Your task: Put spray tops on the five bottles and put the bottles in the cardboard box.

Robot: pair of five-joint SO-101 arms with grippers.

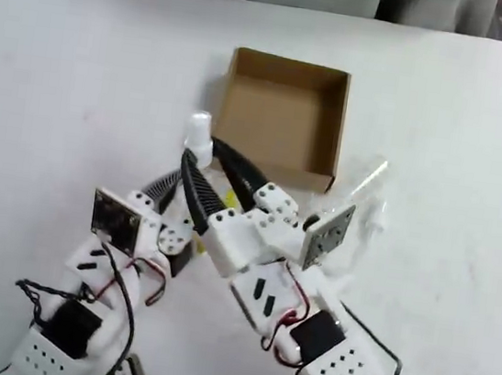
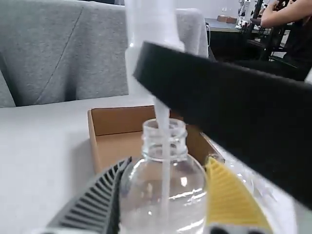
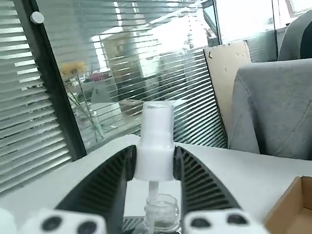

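Note:
A clear bottle (image 2: 163, 190) stands upright in my left gripper (image 2: 168, 168), which is shut on it between a black and a yellow finger. Directly above, my right gripper (image 3: 155, 158) is shut on a white spray top (image 3: 155, 141). The top's thin tube (image 2: 163, 141) runs down through the bottle's open neck (image 3: 161, 204), and the cap hangs a little above the rim. From overhead, the spray top (image 1: 200, 135) sits just left of the cardboard box (image 1: 279, 117), whose inside holds nothing. The right arm's fingers hide most of the bottle there.
Clear bottles (image 1: 366, 189) and a small white part lie on the table right of the box, close to the right arm. The white table (image 1: 80, 82) stretches bare to the left. Grey chairs stand beyond the far edge.

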